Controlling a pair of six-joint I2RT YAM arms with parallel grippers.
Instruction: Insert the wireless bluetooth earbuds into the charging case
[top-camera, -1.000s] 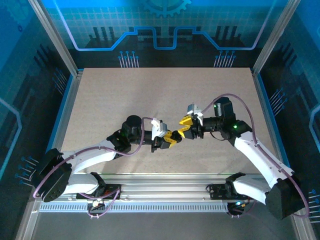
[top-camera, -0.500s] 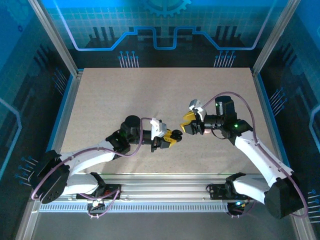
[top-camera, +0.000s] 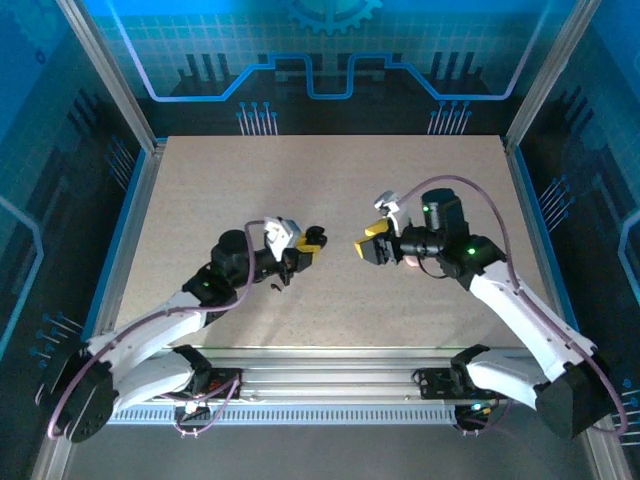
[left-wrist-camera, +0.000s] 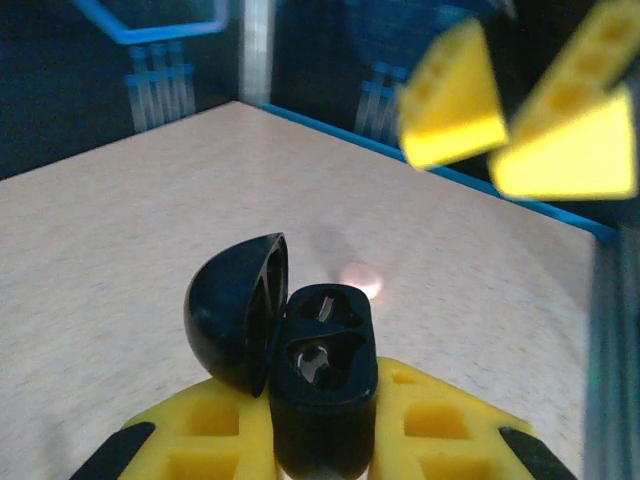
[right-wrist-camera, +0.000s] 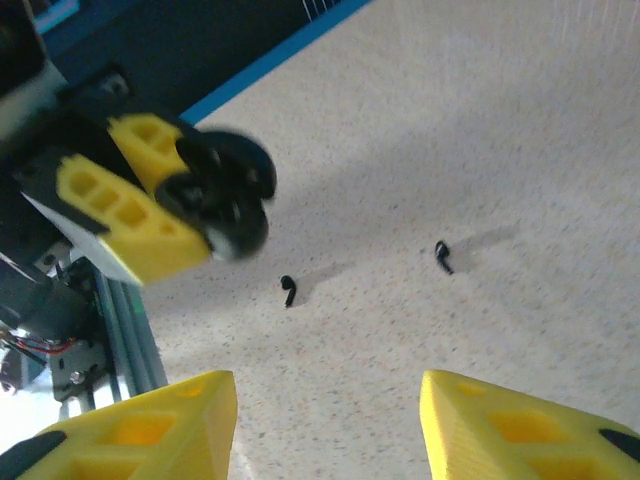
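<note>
The black charging case (left-wrist-camera: 322, 372) stands upright between the yellow fingers of my left gripper (left-wrist-camera: 325, 415), which is shut on it. Its lid (left-wrist-camera: 235, 322) hangs open to the left, and the two sockets face up and look dark. Two tiny black earbuds (right-wrist-camera: 289, 290) (right-wrist-camera: 442, 256) lie apart on the table. My right gripper (right-wrist-camera: 325, 430) hovers above them, open, with nothing between its fingers. In the top view the left gripper (top-camera: 312, 241) and the right gripper (top-camera: 366, 248) face each other with a gap between them.
A blurred pale pinkish spot (left-wrist-camera: 360, 278) lies on the table beyond the case. The beige table (top-camera: 330, 180) is walled by a blue-edged metal frame (top-camera: 135, 215). The rail (top-camera: 330, 385) with the arm bases runs along the near edge.
The grippers met near the table's middle a second ago. The left one has since pulled back and up to the left with the case. The right one has drawn away and opened wider.
</note>
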